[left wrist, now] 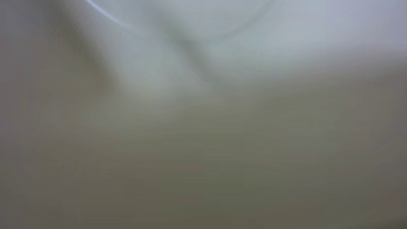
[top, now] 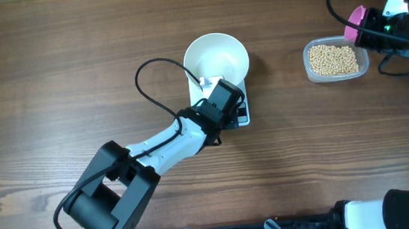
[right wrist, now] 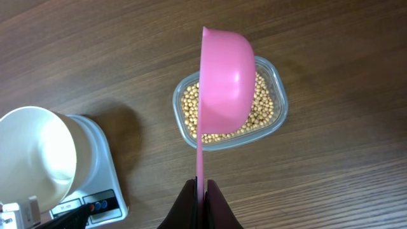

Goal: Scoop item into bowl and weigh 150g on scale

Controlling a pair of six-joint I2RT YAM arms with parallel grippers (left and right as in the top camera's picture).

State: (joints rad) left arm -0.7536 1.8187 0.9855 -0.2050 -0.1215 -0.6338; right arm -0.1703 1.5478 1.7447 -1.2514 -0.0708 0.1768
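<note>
Many small pale beans [right wrist: 264, 105] are lying in a clear plastic tub [right wrist: 282, 111] at the right side of the bench [top: 50, 69]. They are well apart from the white bowl [top: 216, 53], which is being carried by the scale [right wrist: 105, 172] near the middle. No beans are being shown inside the bowl in the overhead view.

A pink scoop [right wrist: 226, 76] is being held just above the tub. Its open face is turned away from the wrist camera, so it cannot be told whether any beans are inside. Its thin handle is being gripped at the far end by the right jaws, which are clamped on it from both sides. The left jaws are being held together near the front of the bowl, over the scale. Whether anything is being touched by them cannot be told, because the left wrist view is only a pale blur.

The beans are being judged as light, hard and smooth, so they are likely to roll and spill easily. They are better lifted with the scoop than pinched, and the scoop is best carried level. A grip so far from the cup is probably allowing some twisting. The bowl is probably light and may slide if it is pushed.
</note>
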